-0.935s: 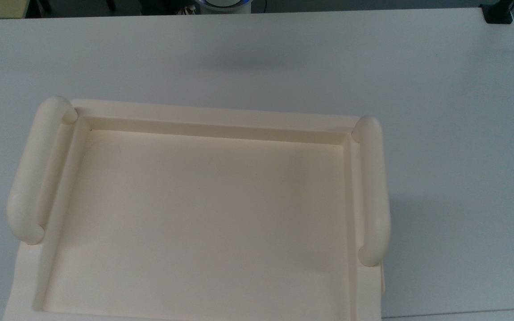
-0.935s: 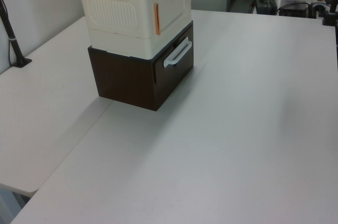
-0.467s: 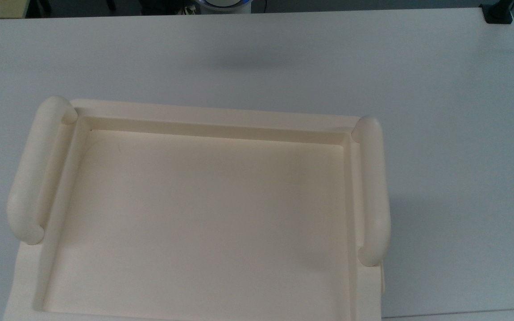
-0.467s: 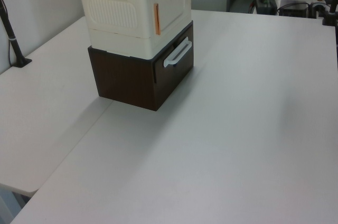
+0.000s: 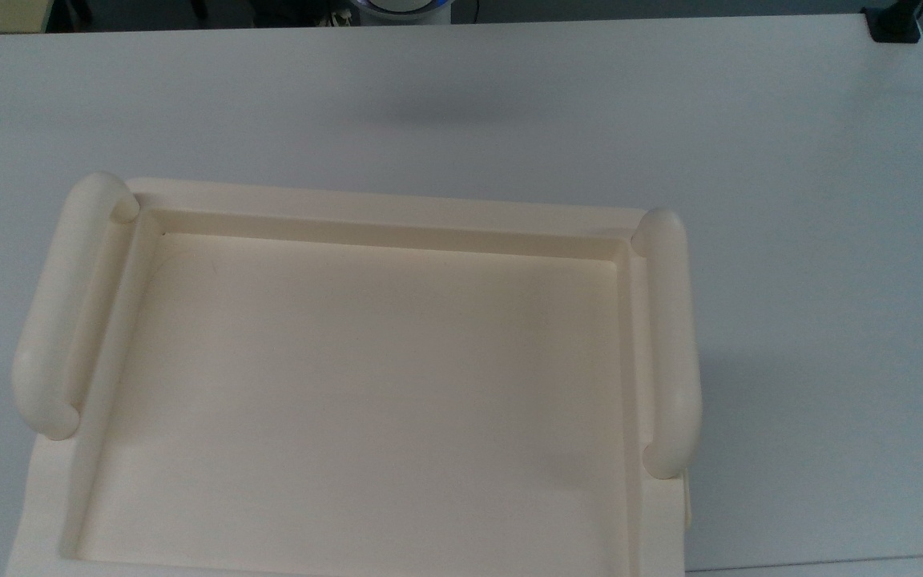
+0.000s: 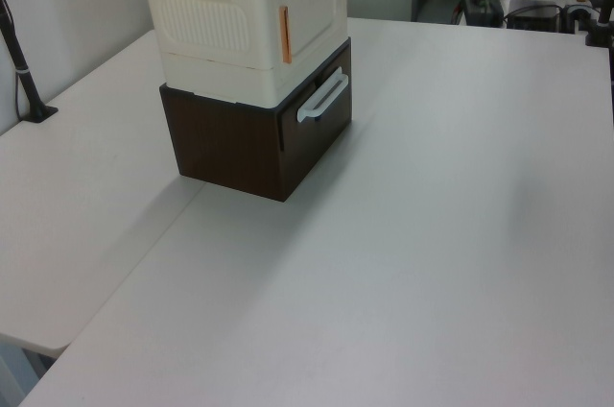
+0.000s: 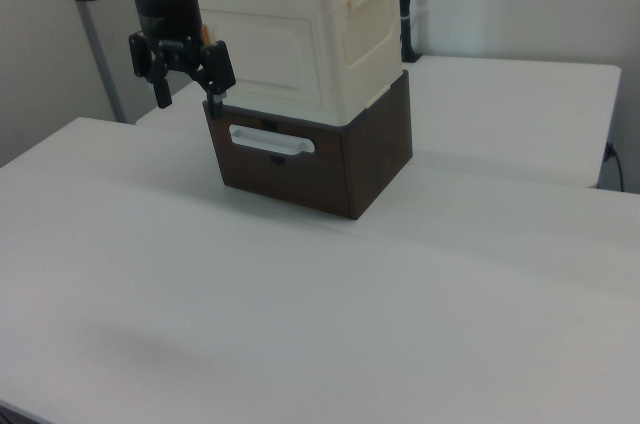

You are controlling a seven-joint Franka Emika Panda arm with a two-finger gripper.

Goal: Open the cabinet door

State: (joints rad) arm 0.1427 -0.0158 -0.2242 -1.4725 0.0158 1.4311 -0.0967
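Observation:
The cream cabinet (image 5: pixel 381 210) shows its recessed top and two rounded side rails (image 5: pixel 69 304) in the top view. In the left view the cabinet (image 6: pixel 206 23) stands on a dark brown box. The cabinet door (image 6: pixel 315 6) is a flat panel lying flush and shut, with an orange strip (image 6: pixel 285 35) at its edge. In the right view the door (image 7: pixel 268 52) faces the camera. My gripper (image 7: pixel 187 84) hangs open by the door's left edge in the right view, black fingers (image 7: pixel 160 92) spread, holding nothing.
The brown box (image 6: pixel 230 143) has a drawer with a white bar handle (image 7: pixel 270 141). A black clamped post (image 6: pixel 24 81) stands at the left view's left. Wide bare white tabletop (image 6: pixel 413 234) lies in front of the cabinet.

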